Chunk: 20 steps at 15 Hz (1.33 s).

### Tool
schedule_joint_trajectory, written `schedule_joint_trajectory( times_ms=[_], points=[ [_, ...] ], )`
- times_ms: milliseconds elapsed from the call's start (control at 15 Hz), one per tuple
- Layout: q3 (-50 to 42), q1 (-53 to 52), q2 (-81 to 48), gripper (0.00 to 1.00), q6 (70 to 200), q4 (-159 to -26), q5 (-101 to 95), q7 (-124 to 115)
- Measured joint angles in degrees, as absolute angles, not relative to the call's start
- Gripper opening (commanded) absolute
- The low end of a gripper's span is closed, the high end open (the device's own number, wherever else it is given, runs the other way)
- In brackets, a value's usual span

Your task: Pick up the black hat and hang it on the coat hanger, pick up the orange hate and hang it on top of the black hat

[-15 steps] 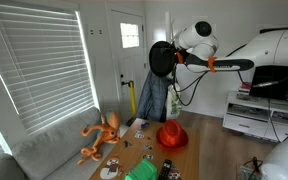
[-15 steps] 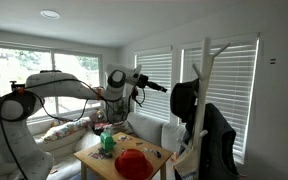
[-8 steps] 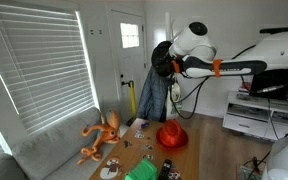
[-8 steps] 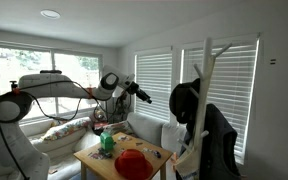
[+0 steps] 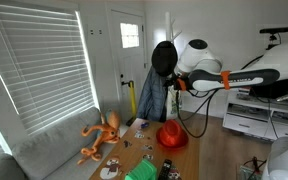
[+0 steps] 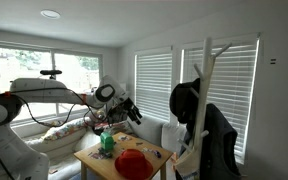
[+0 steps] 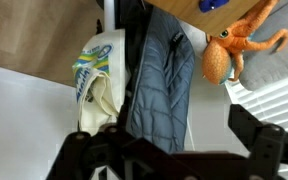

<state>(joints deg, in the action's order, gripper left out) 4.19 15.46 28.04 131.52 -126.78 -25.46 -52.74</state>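
Two hats to call. Biggest first: the coat hanger (image 6: 206, 80) stands tall, with a blue jacket (image 5: 154, 98) draped down it. The low worktop (image 6: 92, 160) sits beside it. The black hat (image 5: 164, 57) hangs up on the hanger, above the jacket. The orange hat (image 5: 172, 136) lies on the worktop (an octopus toy (image 5: 102, 135) sprawls nearby). My claw (image 6: 132, 108) hangs spread wide, gripping nothing, well apart from both hats.
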Motion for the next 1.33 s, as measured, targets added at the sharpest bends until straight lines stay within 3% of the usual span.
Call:
schedule_joint_trajectory(
  times_ms=[600, 1333],
  points=[
    [1.20, 14.76, 32.71, 1.00, 136.33, -142.17, -18.06, -51.84],
    [0.19, 15.56, 31.00, 1.00, 136.81, -144.60, -15.82, -51.55]
  ],
)
